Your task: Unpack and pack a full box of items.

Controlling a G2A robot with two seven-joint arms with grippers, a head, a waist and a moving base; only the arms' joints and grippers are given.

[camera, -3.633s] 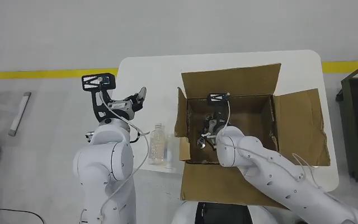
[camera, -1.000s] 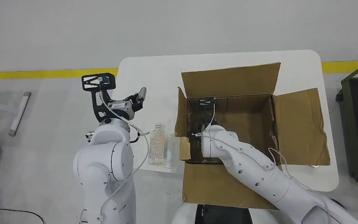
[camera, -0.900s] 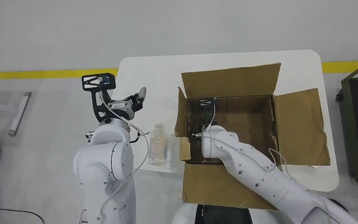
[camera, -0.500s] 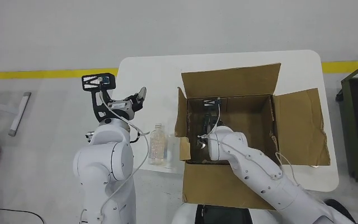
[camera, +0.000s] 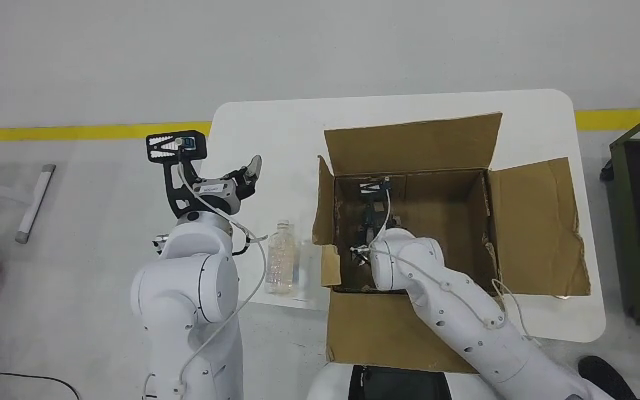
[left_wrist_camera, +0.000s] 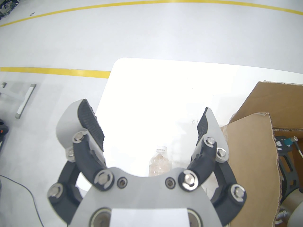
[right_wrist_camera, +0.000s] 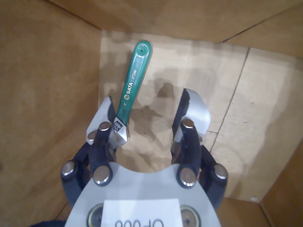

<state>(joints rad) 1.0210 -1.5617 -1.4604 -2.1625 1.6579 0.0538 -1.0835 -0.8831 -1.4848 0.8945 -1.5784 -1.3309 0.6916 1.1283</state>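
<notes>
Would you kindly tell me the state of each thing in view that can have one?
Box, open, flaps folded outward.
Wrench, lying flat on the box floor, not gripped.
Bottle, capped, on the table outside the box.
Left gripper, open, empty.
Right gripper, open, inside the box beside the wrench.

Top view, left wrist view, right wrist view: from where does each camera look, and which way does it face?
Top view: above the arms, facing down at the table, bottle and open box; both white arms show.
Left wrist view: on the left wrist, facing over the table toward the floor; the open left gripper shows.
Right wrist view: inside the box, facing its bottom and a green-handled wrench; the open right gripper shows.
Shared: top and left wrist views both show the bottle and box.
</notes>
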